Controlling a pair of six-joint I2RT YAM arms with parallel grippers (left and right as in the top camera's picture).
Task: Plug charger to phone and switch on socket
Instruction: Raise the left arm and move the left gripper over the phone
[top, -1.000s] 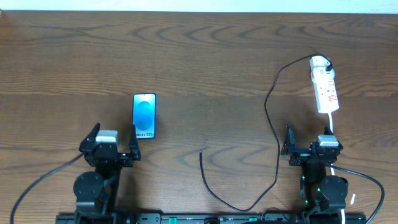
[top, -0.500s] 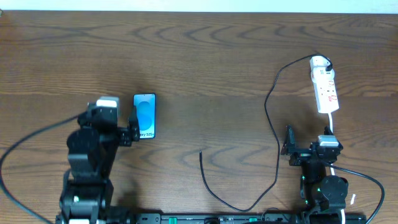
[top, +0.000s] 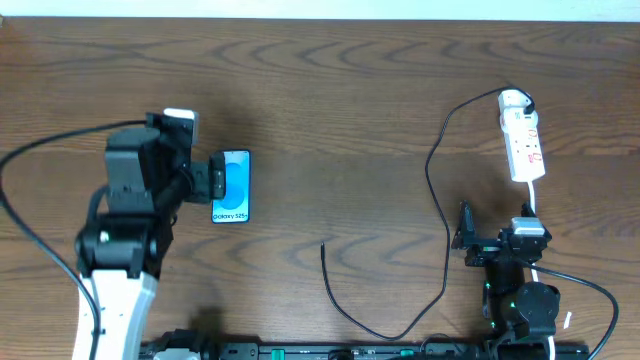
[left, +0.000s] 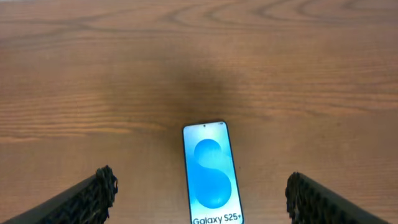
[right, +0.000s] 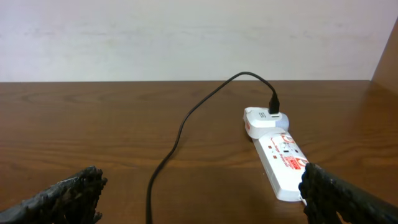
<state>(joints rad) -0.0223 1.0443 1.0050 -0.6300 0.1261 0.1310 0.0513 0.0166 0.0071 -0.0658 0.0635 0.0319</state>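
The phone (top: 236, 180) lies flat on the wooden table, blue screen up. It also shows in the left wrist view as the phone (left: 210, 174), with "Galaxy S25+" text at its near end. My left gripper (top: 185, 180) hovers over it, open, with the phone centred between the jaws (left: 202, 190). The charger (top: 437, 190) is a thin black cable running from a white adapter (top: 513, 100) on the socket (top: 525, 145) down to a loose tip (top: 322, 243). My right gripper (top: 497, 238) is open and empty near the front edge, just short of the socket (right: 280, 152).
The charger cable (right: 180, 134) loops across the table between the two arms. The socket's white cord (top: 533, 198) runs back past the right arm. A pale wall (right: 186, 37) stands behind the table's far edge.
My left arm has swung forward from the front edge until its open gripper is over the phone. The right arm, cable and socket have not moved.
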